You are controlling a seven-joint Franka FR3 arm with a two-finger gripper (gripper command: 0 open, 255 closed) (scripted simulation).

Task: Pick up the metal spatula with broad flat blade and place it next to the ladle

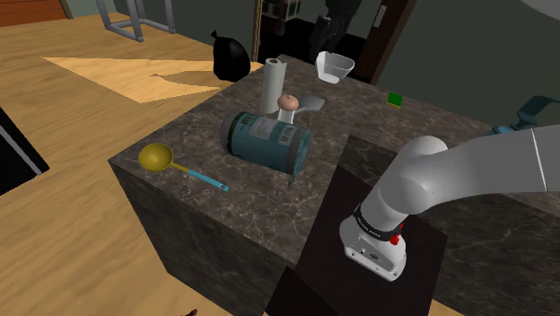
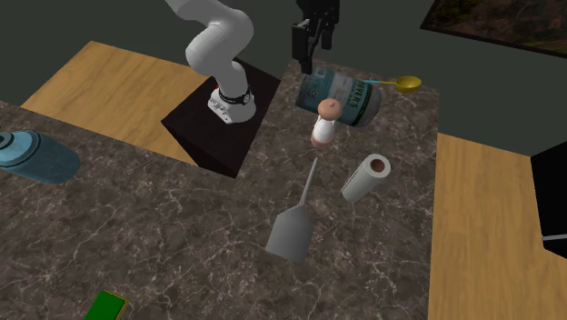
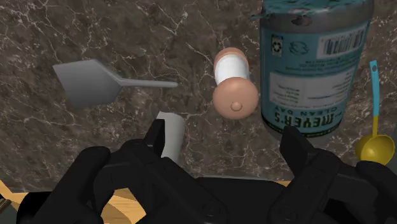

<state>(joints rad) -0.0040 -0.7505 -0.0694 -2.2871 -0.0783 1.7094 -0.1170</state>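
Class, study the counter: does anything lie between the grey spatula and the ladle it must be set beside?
Yes. A tan-capped white bottle stands by the handle end of the spatula, and a teal can lies on its side beyond it, in front of the ladle.

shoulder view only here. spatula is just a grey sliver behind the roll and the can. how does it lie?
Observer: The grey spatula lies flat on the countertop, touching nothing.
Operator: Which way does the blade face?
Observer: Away from the ladle: the handle is the end nearer it.
Operator: Gripper state?
Observer: The gripper is open, its fingers apart and clasping nothing.
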